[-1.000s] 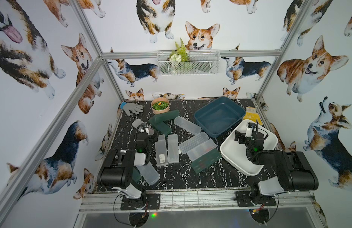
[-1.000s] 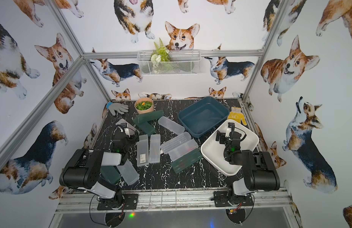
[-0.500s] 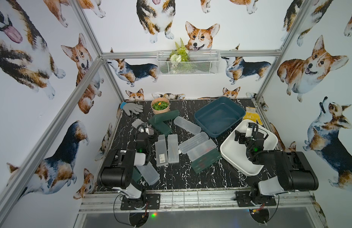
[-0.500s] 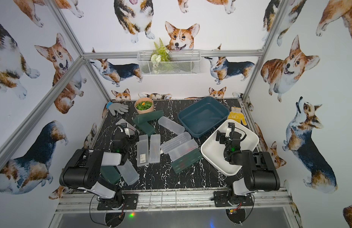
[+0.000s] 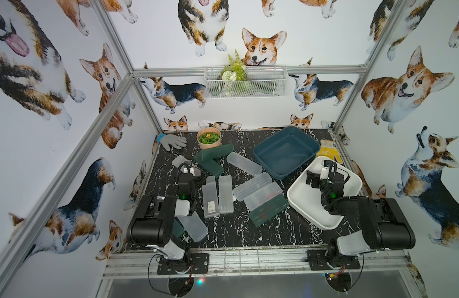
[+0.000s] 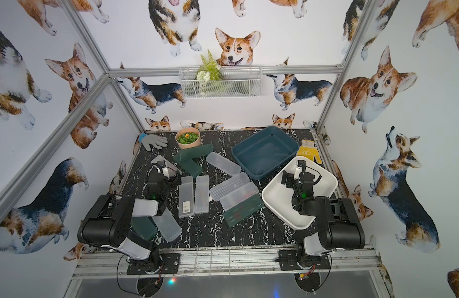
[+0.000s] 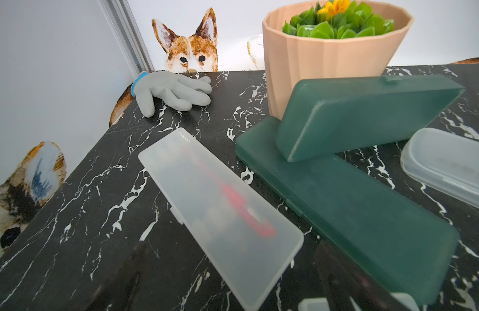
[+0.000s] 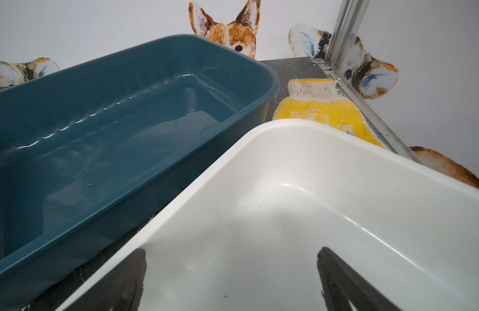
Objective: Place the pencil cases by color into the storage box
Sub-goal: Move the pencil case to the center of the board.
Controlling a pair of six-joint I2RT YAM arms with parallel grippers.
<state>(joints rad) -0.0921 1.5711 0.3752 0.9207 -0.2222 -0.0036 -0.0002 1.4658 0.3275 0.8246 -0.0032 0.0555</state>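
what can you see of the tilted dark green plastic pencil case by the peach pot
This dark green plastic pencil case is long, flat, round-cornered and closed, with a clasp tab on its raised edge. One end rests across a second, flat-lying dark green case; it seems to lean on the peach ribbed pot.

frosted cases (image 5: 210,197): 7 | green cases (image 5: 210,166): 4 | bins (image 5: 282,154): 2 | gloves (image 5: 173,142): 2 | plant pot (image 5: 209,145): 1
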